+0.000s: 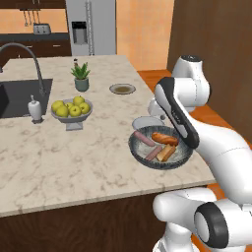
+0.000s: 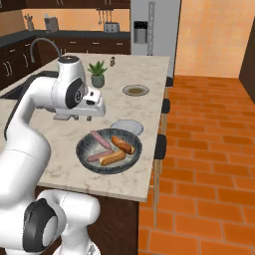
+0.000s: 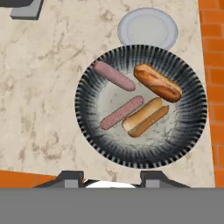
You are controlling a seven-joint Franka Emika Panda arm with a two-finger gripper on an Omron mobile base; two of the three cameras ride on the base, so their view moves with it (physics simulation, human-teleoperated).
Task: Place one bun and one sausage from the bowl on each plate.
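While the arm hangs over the near right corner of the bench [image 1: 59,162], the fingers [image 3: 111,177] sit above the near rim of the bowl [image 3: 87,131], set wide apart, nothing between them. Hand is well clear of the contents, no contact.

Bowl is at the bench's near right corner, close to the edge. Inside: 2 sausages and 2 buns. Upper sausage [image 3: 114,75] lies toward the far left of the bowl. Lower sausage [image 3: 122,112] lies diagonally across the middle. Split bun [image 3: 145,117] is just beside that lower sausage, touching or nearly so. Darker bun [image 3: 157,82] is at the far right side, apart from the upper sausage.

Plate 1 [image 3: 148,27] sits directly behind the bowl, its near edge tucked under or against the bowl's rim; cannot tell which. Nothing on it. Plate 2 [image 1: 122,88] is farther back along the right side of the bench, well apart from the bowl.

Footed bowl of apples [image 1: 72,109] stands mid-bench, potted plant [image 1: 80,76] behind it, sink [image 1: 22,96] and faucet [image 1: 24,51] at the left.
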